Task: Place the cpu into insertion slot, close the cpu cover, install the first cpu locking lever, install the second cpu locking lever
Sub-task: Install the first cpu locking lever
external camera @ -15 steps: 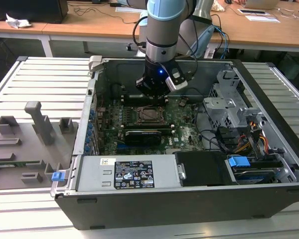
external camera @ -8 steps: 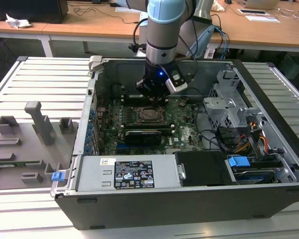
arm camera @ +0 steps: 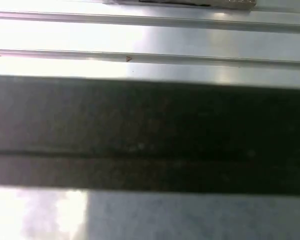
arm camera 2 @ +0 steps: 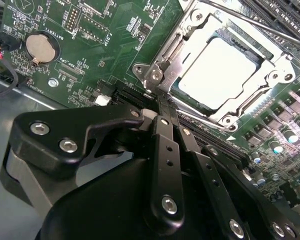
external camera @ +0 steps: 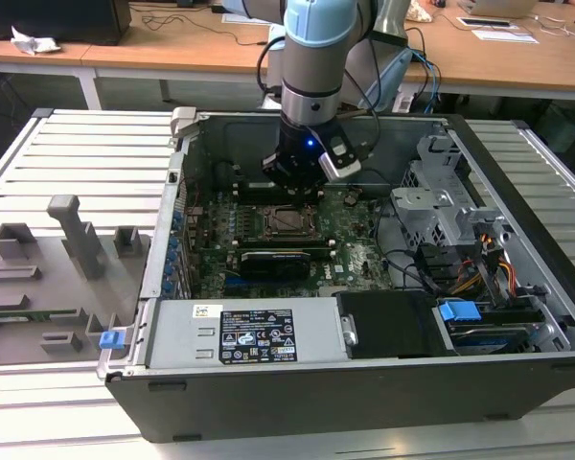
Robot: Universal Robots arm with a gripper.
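We are viewing the tool [arm camera 2: 157, 107], fingers pressed together and pinching nothing, working at a lever [arm camera 2: 160, 67] beside the slot [arm camera 2: 190, 17]; the cpu [arm camera 2: 220, 70] is sitting seated, the cover [arm camera 2: 262, 97] lying closed over it.

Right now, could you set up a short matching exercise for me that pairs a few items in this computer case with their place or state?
Things:
1. cpu
2. cpu cover
3. coin battery
4. gripper

Place or state:
A. round and silver, sitting on the green board away from the socket
B. shut, with its tips at a corner of the socket frame
C. lying flat in the socket, its pale metal top showing
D. folded down around the chip, which shows through its square opening

Pairs: 1-C, 2-D, 3-A, 4-B
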